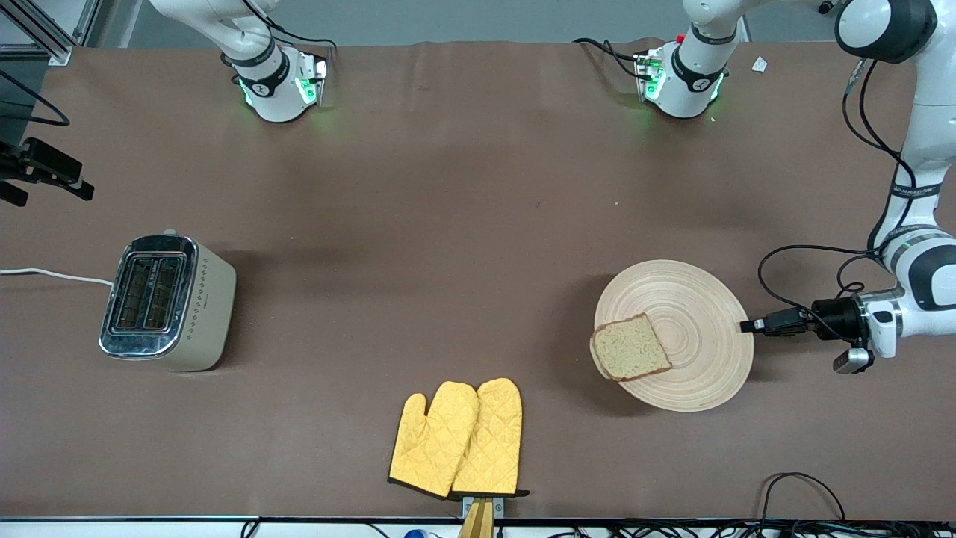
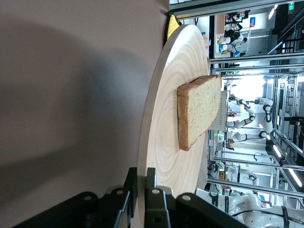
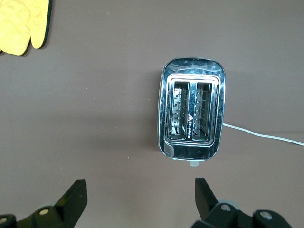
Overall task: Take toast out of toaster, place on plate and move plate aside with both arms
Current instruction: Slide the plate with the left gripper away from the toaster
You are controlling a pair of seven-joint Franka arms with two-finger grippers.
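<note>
The round wooden plate (image 1: 694,306) (image 2: 168,118) sits toward the left arm's end of the table. My left gripper (image 1: 747,326) (image 2: 142,178) reaches in level with the table. It is shut on the plate's rim, one finger above the wood and one below. The toast (image 1: 629,347) (image 2: 197,111) lies flat on the plate, near the rim that faces the right arm's end, with one corner past the edge. My right gripper (image 3: 140,190) hangs open and empty, high over the brown cloth beside the toaster.
A cream and chrome toaster (image 1: 168,302) (image 3: 192,116) stands toward the right arm's end, both slots dark, with its white cord (image 1: 52,275) trailing off the table. A pair of yellow oven mitts (image 1: 459,441) (image 3: 21,23) lies near the front edge.
</note>
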